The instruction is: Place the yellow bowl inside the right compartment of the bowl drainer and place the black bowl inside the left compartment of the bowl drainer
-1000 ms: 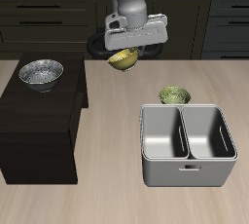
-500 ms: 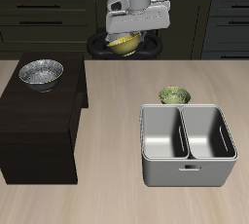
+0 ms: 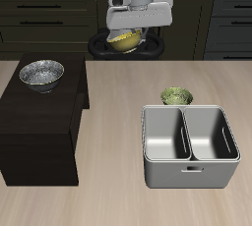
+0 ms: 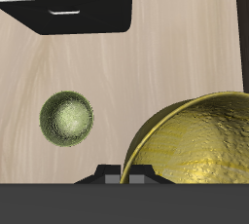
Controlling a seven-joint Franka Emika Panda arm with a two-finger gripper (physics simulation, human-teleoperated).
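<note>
On the dark cabinet at the tabletop's side, the black bowl [image 3: 41, 73] waits untouched. High above the back edge, the gripper [image 3: 126, 41] hangs with its fingers clamped on the yellow bowl [image 3: 124, 41]; held only by its rim, it could slip or tilt during transport. Nearer the front, the olive-green bowl [image 3: 175, 96] sits just behind the bowl drainer [image 3: 190, 171], and a low approach could knock it.
</note>
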